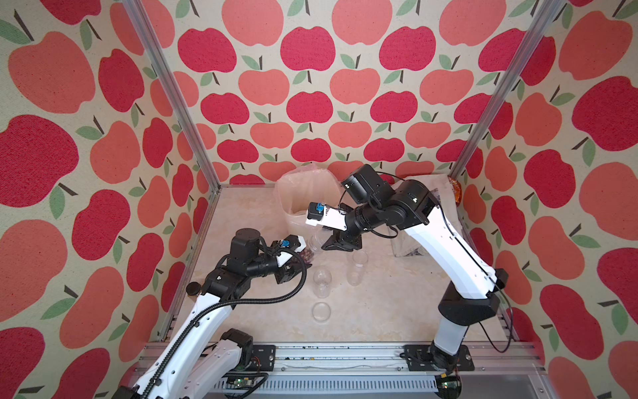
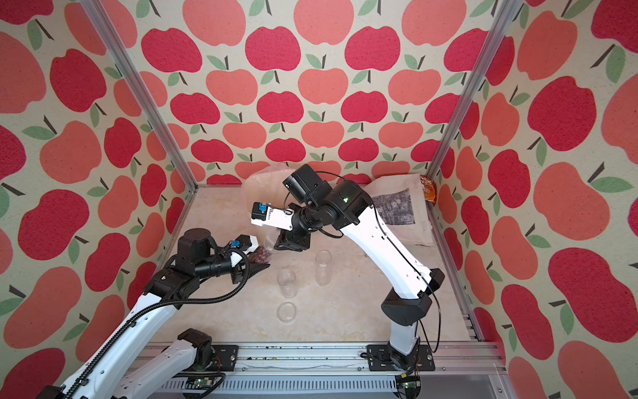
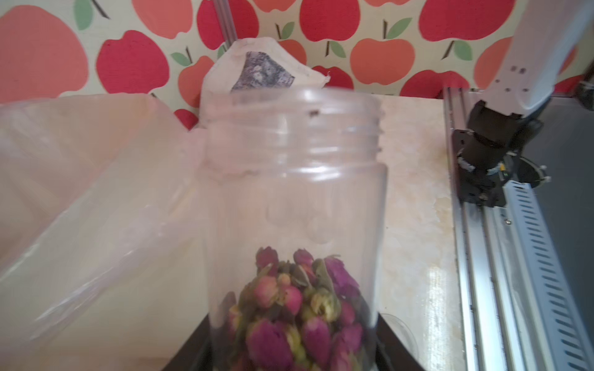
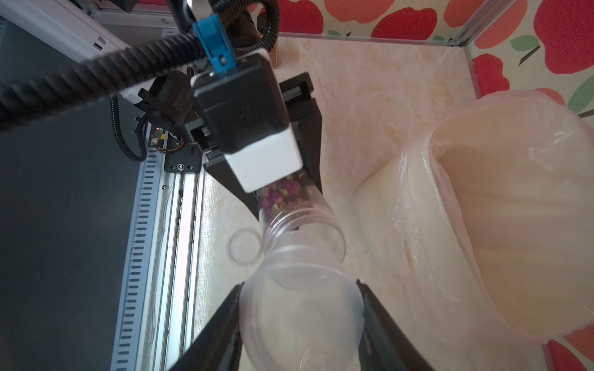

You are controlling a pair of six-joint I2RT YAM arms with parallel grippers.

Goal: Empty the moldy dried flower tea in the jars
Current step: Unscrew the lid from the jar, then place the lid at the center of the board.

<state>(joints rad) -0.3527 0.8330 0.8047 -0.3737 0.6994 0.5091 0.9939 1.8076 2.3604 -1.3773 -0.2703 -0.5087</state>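
Nearest us, a loose clear lid (image 1: pixel 321 312) is lying flat on the worktop (image 1: pixel 397 311), toward its front edge. Just behind it we're seeing one clear jar (image 1: pixel 322 281) standing upright, w/ a 2nd jar (image 1: pixel 359 264) standing beside it, a bit further back. The left fingers (image 4: pixel 313 151) are clamping tight round the lower end of a 3rd jar (image 3: pixel 295 180), held tilted above the worktop w/ its threaded mouth open. The dried flower tea (image 3: pixel 295 305), pink-purple buds w/ greenish bits, is sitting heaped at that jar's bottom end. The right fingers (image 4: pixel 382 324) are standing part-way spread, gripping a clear round lid (image 4: pixel 302 321) close in front of that mouth; touching or not, we can't tell. The cream bin (image 1: pixel 297 207) w/ plastic liner is standing just behind both.
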